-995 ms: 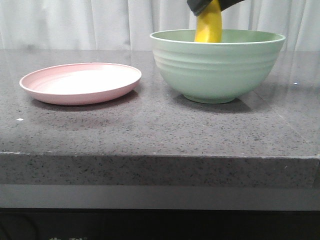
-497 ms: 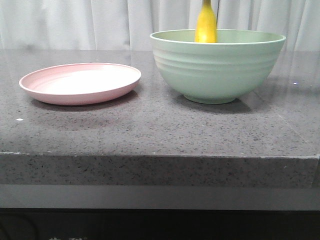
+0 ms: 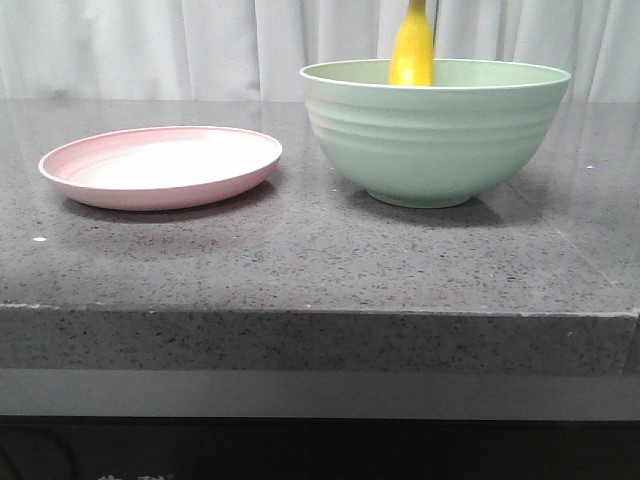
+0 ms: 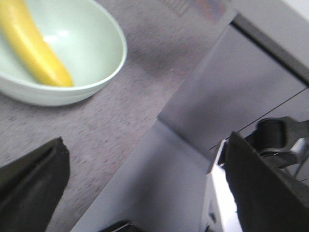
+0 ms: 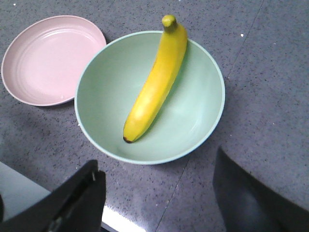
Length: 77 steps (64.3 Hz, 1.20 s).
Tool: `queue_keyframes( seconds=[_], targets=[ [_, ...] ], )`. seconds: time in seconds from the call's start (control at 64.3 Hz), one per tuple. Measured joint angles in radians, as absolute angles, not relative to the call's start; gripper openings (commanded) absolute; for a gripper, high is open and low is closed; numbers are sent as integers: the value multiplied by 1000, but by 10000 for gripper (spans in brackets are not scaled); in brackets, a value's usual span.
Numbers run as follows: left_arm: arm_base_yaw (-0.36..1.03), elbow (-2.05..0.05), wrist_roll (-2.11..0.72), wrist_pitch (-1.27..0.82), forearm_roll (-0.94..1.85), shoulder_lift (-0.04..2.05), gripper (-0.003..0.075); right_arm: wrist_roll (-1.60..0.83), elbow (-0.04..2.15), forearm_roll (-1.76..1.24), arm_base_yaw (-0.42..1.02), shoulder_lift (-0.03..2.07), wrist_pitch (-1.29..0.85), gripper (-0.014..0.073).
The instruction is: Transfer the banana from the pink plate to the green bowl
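The yellow banana (image 3: 412,55) lies loose in the green bowl (image 3: 435,140), leaning on the far wall with its stem poking up above the rim. In the right wrist view the banana (image 5: 154,87) lies across the bowl (image 5: 101,101), dark end down and stem over the rim. The pink plate (image 3: 160,170) is empty, left of the bowl; it also shows in the right wrist view (image 5: 48,63). My right gripper (image 5: 159,203) is open and empty, high above the bowl's near side. My left gripper (image 4: 145,193) is open and empty, off beside the table, with the bowl (image 4: 91,48) and banana (image 4: 34,48) at a distance.
The plate and bowl stand on a dark grey speckled countertop (image 3: 300,260) whose front edge (image 3: 320,312) runs across the front view. A white curtain (image 3: 150,45) hangs behind. The left wrist view shows the table's edge and grey panels (image 4: 227,87) below it.
A dark gripper that held the banana's top above the bowl has let go and lifted out of the front view. The banana now rests in the bowl, slightly more upright.
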State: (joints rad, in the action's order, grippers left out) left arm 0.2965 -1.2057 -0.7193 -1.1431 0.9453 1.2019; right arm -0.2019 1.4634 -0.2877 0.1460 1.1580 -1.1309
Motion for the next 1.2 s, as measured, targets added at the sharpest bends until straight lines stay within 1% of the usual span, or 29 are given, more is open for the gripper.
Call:
queue_keyframes(
  seconds=[0.218, 0.466, 0.699, 0.948, 0.995, 1.041, 1.104, 1.15, 1.197],
  targets=[
    [297, -1279, -363, -1148, 519, 1160, 640, -152, 1283, -205, 146, 969, -1125, 496],
    [297, -1184, -134, -1102, 182, 915, 640, -66, 1121, -135, 146, 794, -1121, 496],
    [295, -1048, -24, -1085, -7, 695, 640, -59, 997, -134, 146, 628, -1105, 496],
    [295, -898, 0, -963, -33, 519, 634, -59, 906, -134, 146, 500, -1061, 493],
    [295, -878, 0, -944, -33, 504, 611, -59, 901, -134, 146, 496, -1059, 468],
    [295, -871, 5, -934, -33, 497, 557, -59, 899, -134, 146, 496, -1057, 423],
    [295, -866, 5, -925, -33, 493, 475, -59, 899, -134, 146, 496, -1053, 326],
    [295, -864, 5, -921, -29, 493, 379, -59, 899, -134, 146, 496, -1051, 231],
    [295, -864, 5, -918, -28, 493, 305, -59, 899, -134, 146, 496, -1050, 151]
  ],
)
